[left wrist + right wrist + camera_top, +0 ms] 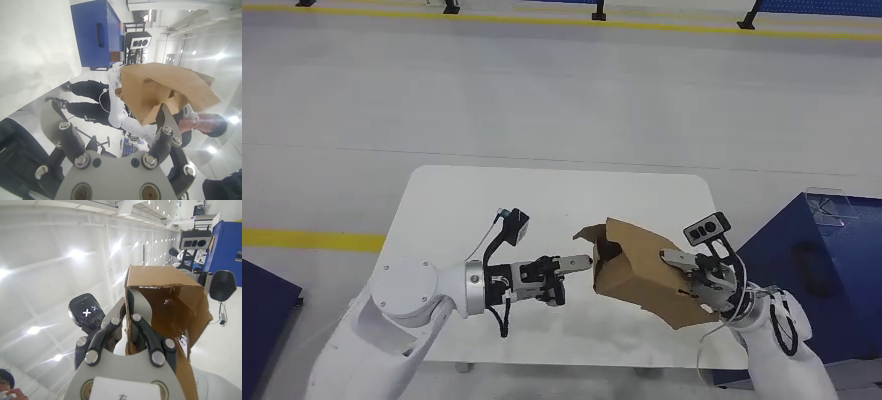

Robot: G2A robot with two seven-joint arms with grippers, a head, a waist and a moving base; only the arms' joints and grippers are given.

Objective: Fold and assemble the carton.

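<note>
The brown carton [642, 265] hangs tilted over the right part of the white table [542, 200]. Its open end and loose flaps face my left gripper. My right gripper [674, 262] holds it from the near-right side. In the right wrist view the right gripper [127, 298] is shut on one carton wall [128, 321], one finger outside and one inside the hollow carton [170, 306]. My left gripper [577, 264] points at the open end, just short of it. In the left wrist view the left gripper [109, 106] is open wide, and one fingertip [165, 113] overlaps the carton [160, 87] at its lower edge.
A blue cabinet [832, 270] stands right beside the table's right edge, close to my right arm, and shows again as the blue cabinet [92, 34] in the left wrist view. The table's left and far parts are bare.
</note>
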